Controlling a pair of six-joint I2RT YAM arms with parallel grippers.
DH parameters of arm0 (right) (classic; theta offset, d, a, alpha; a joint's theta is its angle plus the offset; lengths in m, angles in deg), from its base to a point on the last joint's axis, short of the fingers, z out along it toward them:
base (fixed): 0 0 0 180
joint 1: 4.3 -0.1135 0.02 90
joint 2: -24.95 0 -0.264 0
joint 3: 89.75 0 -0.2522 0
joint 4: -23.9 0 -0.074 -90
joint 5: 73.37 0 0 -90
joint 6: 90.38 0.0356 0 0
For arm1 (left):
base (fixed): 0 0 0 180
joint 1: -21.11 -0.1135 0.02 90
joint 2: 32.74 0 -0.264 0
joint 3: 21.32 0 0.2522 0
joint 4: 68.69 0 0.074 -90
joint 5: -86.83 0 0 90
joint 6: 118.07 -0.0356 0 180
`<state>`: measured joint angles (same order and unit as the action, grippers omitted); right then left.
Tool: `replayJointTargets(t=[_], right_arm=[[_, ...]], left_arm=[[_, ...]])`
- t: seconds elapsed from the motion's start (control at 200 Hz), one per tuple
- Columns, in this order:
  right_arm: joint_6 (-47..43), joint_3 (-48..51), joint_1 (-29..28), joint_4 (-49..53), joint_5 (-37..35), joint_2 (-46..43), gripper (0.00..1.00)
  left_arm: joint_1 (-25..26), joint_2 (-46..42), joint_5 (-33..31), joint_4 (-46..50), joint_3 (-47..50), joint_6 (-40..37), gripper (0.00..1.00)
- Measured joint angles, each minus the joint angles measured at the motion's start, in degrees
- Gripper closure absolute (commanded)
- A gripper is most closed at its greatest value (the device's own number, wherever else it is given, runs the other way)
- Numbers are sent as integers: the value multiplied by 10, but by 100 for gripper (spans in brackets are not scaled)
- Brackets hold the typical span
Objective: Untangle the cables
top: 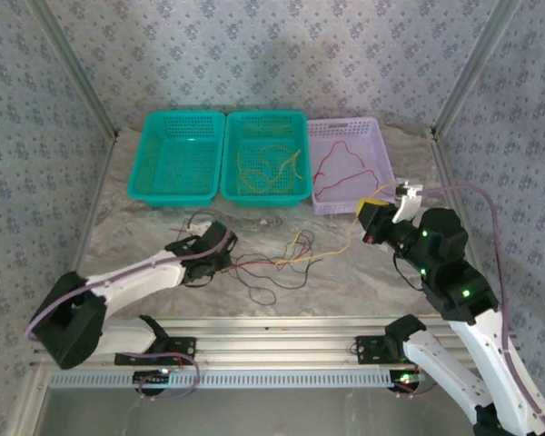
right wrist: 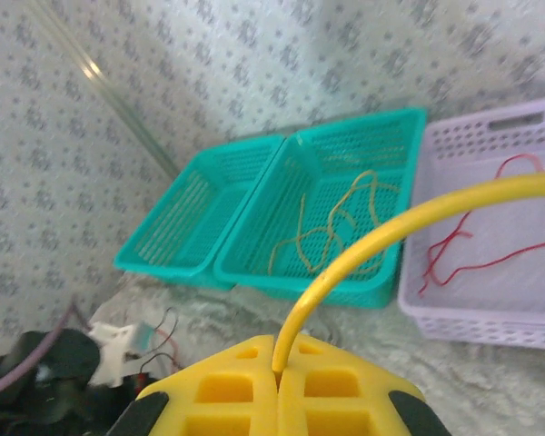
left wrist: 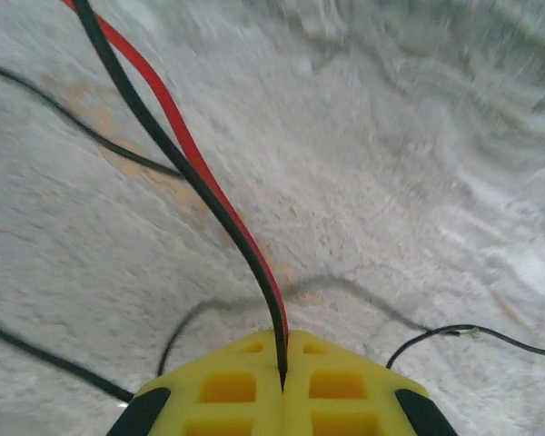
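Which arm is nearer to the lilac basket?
Right. The right arm ends just in front of the near wall of the lilac basket, jaws shut on a yellow cable. The left arm ends well to its left, at the cable tangle.

Three mesh baskets sit in a row at twelve o'clock on the marbled table (top: 345, 282). The left teal basket (top: 183, 114) is toward eleven, the middle teal basket (top: 268, 113) touches it, and the lilac basket (top: 345, 122) is toward one. Floral wallpaper (top: 282, 54) stands behind, and a metal rail (top: 272, 331) runs along at six.
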<state>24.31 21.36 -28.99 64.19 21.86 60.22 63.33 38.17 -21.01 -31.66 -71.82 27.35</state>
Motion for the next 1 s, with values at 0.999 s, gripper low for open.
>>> replayJointTargets(t=[0.999], right_arm=[[34, -65, 116, 63, -68, -15, 100]], left_arm=[[-259, -238, 10, 259, -203, -174, 100]])
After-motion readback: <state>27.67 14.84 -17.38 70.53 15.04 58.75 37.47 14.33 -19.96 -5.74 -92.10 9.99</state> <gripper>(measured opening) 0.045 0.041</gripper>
